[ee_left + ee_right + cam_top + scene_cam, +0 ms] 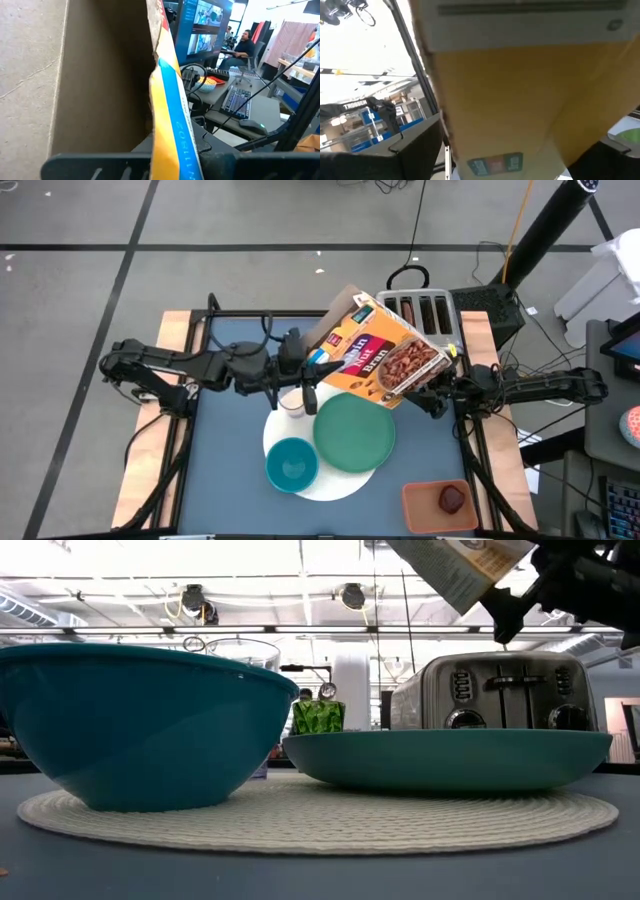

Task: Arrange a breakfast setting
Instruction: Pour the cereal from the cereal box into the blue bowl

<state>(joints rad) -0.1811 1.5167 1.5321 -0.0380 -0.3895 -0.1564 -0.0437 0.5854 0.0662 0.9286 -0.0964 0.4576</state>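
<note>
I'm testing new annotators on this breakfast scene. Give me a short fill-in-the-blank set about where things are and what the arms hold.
1. Both grippers hold a tilted ____ box above the table.
2. The teal bowl and green plate rest on a white round ____.
3. Behind the plate stands a silver ____.
4. The dark-red fruit lies in an orange ____.

Missing words: cereal; placemat; toaster; tray
</note>
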